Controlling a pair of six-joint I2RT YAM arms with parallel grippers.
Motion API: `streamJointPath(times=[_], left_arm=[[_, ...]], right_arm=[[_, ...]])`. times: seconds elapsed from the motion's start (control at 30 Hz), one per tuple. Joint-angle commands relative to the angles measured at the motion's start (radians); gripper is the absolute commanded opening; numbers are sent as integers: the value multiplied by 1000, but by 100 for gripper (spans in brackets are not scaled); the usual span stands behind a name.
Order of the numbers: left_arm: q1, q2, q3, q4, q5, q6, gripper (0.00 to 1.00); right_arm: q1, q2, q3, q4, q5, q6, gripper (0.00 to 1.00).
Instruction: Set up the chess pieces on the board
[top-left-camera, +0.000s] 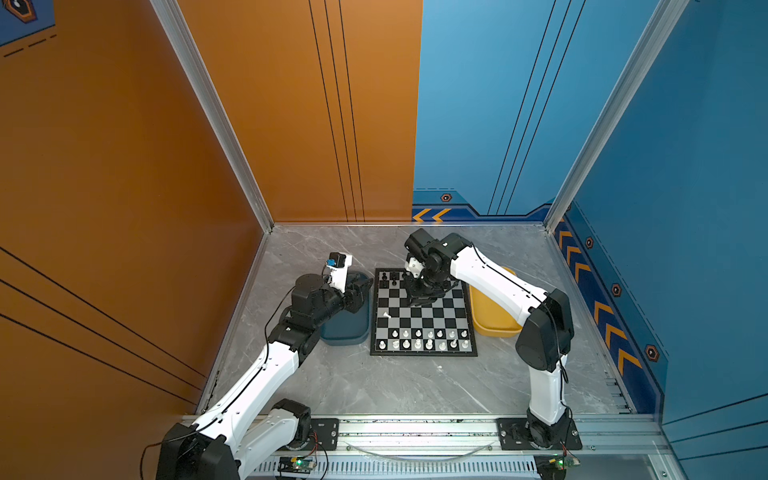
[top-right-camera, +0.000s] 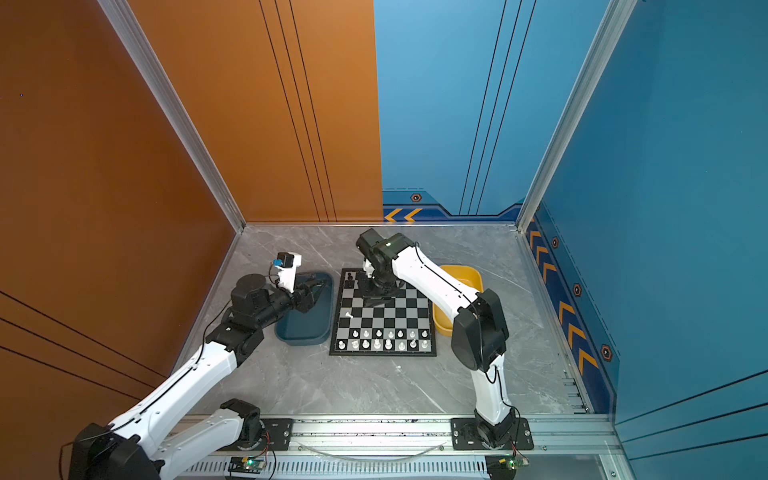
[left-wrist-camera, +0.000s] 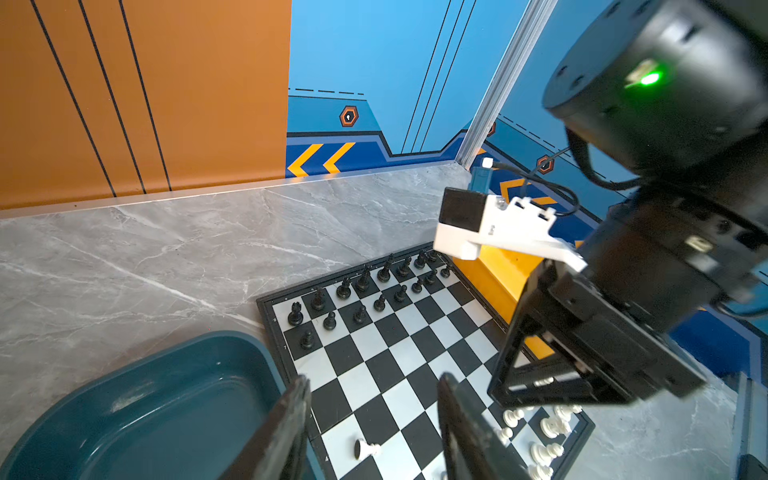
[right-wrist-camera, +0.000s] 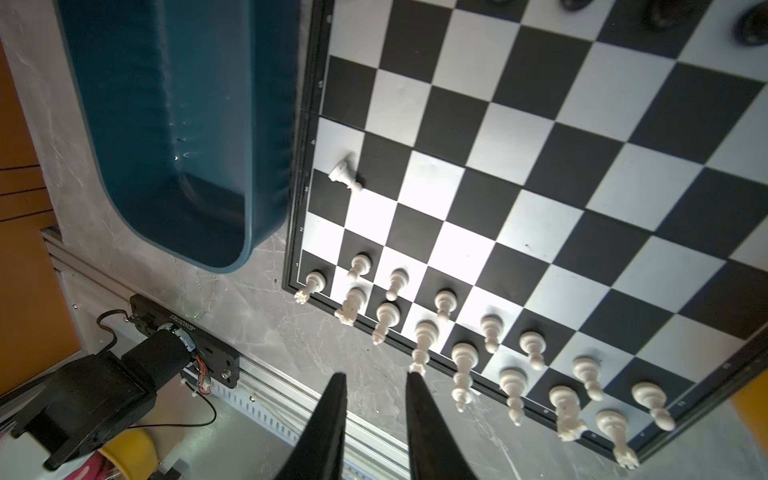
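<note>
The board lies in the middle of the table. White chess pieces fill its two near rows except the second row's leftmost square. Black pieces stand on the two far rows, mostly hidden in both top views. One white pawn lies on its side near the board's left edge. My left gripper hovers open and empty over the teal tray's rim, beside the board. My right gripper hangs above the board's far half, its jaws a little apart with nothing between them.
A teal tray sits against the board's left side and looks empty. A yellow tray sits against the right side, partly under my right arm. Walls close the table at the back and both sides.
</note>
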Motion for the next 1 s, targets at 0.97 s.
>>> streamJointPath(times=[0.97], left_arm=[[-42, 50, 60, -94, -23, 12, 50]], right_arm=[[94, 185, -50, 226, 73, -92, 34]])
